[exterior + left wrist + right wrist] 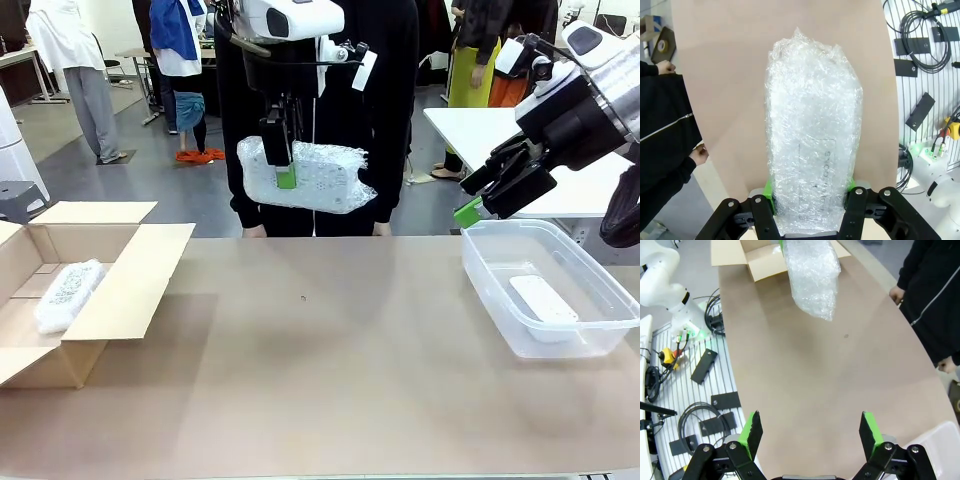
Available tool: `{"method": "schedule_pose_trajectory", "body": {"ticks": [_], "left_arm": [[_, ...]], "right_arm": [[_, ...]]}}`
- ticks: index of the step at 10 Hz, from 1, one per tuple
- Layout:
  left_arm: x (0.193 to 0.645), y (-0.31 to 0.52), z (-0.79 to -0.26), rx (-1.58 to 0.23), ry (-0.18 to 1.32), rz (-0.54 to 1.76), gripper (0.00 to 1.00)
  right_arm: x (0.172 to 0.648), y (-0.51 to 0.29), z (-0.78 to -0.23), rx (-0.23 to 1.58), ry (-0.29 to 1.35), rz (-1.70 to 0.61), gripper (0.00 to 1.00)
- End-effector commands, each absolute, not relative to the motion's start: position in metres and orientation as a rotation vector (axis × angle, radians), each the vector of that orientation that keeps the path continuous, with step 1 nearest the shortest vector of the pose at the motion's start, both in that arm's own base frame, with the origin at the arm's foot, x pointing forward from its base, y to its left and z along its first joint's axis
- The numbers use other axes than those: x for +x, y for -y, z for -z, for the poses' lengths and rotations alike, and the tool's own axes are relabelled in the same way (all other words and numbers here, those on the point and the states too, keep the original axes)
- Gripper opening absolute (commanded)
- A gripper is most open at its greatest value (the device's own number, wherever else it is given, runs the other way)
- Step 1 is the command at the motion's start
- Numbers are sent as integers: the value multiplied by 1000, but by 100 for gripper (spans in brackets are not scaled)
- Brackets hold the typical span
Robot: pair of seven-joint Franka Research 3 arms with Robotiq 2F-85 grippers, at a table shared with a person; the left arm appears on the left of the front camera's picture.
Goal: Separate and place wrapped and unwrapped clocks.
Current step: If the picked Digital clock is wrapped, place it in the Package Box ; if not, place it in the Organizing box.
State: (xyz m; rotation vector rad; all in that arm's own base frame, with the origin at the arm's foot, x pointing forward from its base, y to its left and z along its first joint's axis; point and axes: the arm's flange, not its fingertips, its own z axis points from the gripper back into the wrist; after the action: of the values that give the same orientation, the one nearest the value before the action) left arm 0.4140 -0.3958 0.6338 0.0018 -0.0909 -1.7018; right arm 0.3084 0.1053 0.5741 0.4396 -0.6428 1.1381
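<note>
Lying in the cardboard box [120,290], one wrapped clock [68,293]; the white clock [542,297] sits in the tub [500,300]. Right gripper [810,427] jaws wide, empty. Left gripper [283,165] jaws clamp another bubble-wrapped clock [305,175] above the desk [320,380].

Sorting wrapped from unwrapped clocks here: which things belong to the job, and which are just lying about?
Job:
held wrapped clock, in left gripper
wrapped clock in cardboard box
white clock in clear tub

Lying about:
cables
black brackets
</note>
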Motion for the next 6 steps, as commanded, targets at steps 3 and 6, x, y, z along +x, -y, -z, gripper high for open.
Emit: {"method": "schedule_pose_trajectory", "body": {"ticks": [3,6], "left_arm": [[414,396,-638,25,85,1707,1],[427,395,-637,73,39,1474,53]], "right_arm": [[310,-106,-573,474,650,-1149,100],[310,-106,-573,474,650,-1149,100]]}}
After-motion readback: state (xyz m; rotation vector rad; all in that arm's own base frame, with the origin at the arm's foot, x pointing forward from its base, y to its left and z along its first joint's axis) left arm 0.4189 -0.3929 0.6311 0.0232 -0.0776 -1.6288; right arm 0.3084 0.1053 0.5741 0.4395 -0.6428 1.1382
